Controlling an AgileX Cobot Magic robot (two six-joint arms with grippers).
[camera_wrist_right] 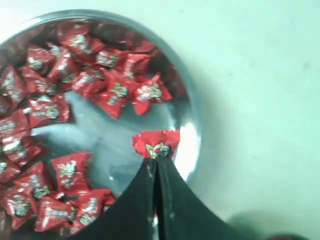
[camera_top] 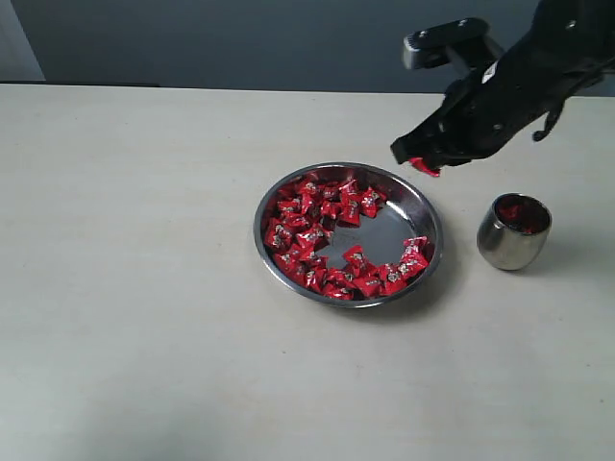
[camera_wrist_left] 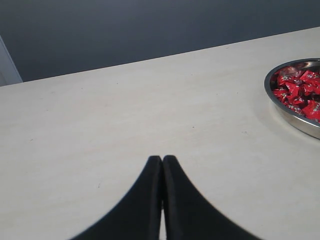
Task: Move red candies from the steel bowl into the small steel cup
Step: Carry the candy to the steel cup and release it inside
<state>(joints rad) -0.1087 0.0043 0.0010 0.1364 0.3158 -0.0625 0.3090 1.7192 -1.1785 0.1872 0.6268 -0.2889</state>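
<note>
1. Pale table [camera_top: 144, 317] fills most of the scene, with a dark grey wall [camera_top: 240, 38] behind it. Everything for the task sits toward its right half.
2. On the table, the steel bowl [camera_top: 384, 235] is the biggest item. It holds a large number of red candies [camera_top: 307, 216], banked along the far and near sides, with a bare patch of shiny bottom between them. By the look of it, most of the job is ahead.
3. Above the bowl's far right rim hangs the right claw [camera_wrist_right: 156, 164], its tips pressed together and pinching one candy [camera_wrist_right: 156, 145] by the wrapper. It is lifted clear of the heap and hangs between bowl and cup, not yet over the cup.
4. Well away over bare table, to the left of the bowl, the left claw [camera_wrist_left: 162, 161] has its tips pressed together on nothing and takes no part here.
5. Just beside the bowl on the right stands the small steel cup [camera_top: 509, 252], upright and apart from the rim. Red shows inside its mouth, so some sweets appear to be delivered already; how many cannot be told.
6. For the pinched candy, what is left is the carry across to the cup's mouth and the drop, then many more trips.
</note>
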